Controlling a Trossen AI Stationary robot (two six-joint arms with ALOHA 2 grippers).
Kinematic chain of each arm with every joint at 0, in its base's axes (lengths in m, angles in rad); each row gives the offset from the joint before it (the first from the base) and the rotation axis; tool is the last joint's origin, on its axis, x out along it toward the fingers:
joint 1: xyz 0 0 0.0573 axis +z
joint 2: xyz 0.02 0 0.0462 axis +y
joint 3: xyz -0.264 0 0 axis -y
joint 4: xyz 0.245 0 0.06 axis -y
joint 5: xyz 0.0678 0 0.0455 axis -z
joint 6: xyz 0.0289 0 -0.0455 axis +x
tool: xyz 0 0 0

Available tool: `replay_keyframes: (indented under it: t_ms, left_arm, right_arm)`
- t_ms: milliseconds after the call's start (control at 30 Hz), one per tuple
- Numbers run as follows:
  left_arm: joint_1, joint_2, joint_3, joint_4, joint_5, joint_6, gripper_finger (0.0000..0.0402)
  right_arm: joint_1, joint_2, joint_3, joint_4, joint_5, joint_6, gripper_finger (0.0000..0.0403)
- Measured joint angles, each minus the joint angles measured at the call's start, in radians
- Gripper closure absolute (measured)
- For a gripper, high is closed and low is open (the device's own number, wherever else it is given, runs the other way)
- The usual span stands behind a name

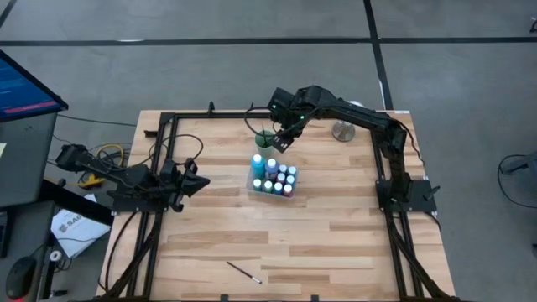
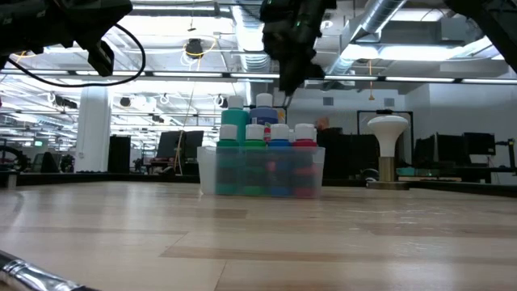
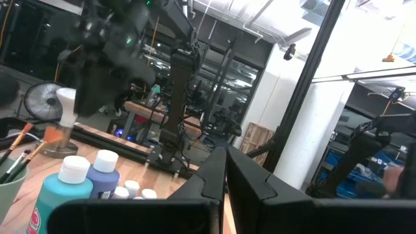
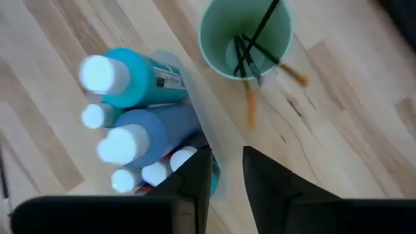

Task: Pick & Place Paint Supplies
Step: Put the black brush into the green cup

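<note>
Counter (image 1: 336, 243): pale wood planks, carrying everything below.

Left arm: parked at the counter's left edge; left hand (image 1: 195, 180) shut, holding nothing.

Right arm: reaches in from the right edge; right hand (image 1: 281, 138) hangs above the gap between tray and cup, fingers (image 4: 195, 175) a little apart with nothing between them in the wrist view.

Tray (image 1: 257, 188): clear plastic, near mid-counter, packed with bottles.

Bottles (image 1: 273, 174): white-capped, standing upright and touching in the tray; two tall ones, teal (image 4: 133, 78) and blue (image 4: 156, 130), on the side nearest the cup, shorter ones behind. Judged light, rigid, smooth-sided plastic, likely slippery; best taken across the body below the cap, lifting straight up so neighbours are not tipped.

Cup (image 1: 265, 139): pale green, just beside the tray, holding several brushes (image 4: 250, 49) leaning bristle-end up.

Loose brush (image 1: 243, 273): lies flat near the counter's front edge, well apart from the rest. Judged very light, thin and stiff, prone to rolling; best pinched mid-handle, fingers across its length, pressed close to the wood.

Stand (image 1: 342, 130): small metallic object behind the right arm, purpose unclear.
</note>
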State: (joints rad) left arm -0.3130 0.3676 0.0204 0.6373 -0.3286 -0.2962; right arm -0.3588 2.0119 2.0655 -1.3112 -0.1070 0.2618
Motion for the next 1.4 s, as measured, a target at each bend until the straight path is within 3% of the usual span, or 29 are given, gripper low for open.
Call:
replay_keyframes:
  t_ms: [133,267,567,767,1033,1400]
  left_arm:
    - [0.000,0.000,0.000,0.000,0.000,0.000,0.0394]
    - [0.000,0.000,0.000,0.000,0.000,0.000,0.0394]
    - [0.000,0.000,0.000,0.000,0.000,0.000,0.0394]
    - [0.000,0.000,0.000,0.000,0.000,0.000,0.0394]
    - [0.000,0.000,0.000,0.000,0.000,0.000,0.0394]
    - [0.000,0.000,0.000,0.001,0.000,0.000,0.0394]
  right_arm:
    - [0.034,-0.064,0.067,-0.055,-0.001,0.005,0.0315]
    - [0.138,-0.166,0.082,-0.084,0.002,0.087,0.0315]
    - [0.610,-0.222,-0.015,-0.047,0.319,0.396,0.0315]
    - [0.856,-0.150,-0.142,0.218,0.340,0.600,0.0291]
    - [0.918,0.062,-0.146,0.403,0.325,0.608,0.0228]
    - [0.916,0.295,-0.059,0.479,0.231,0.549,0.0237]
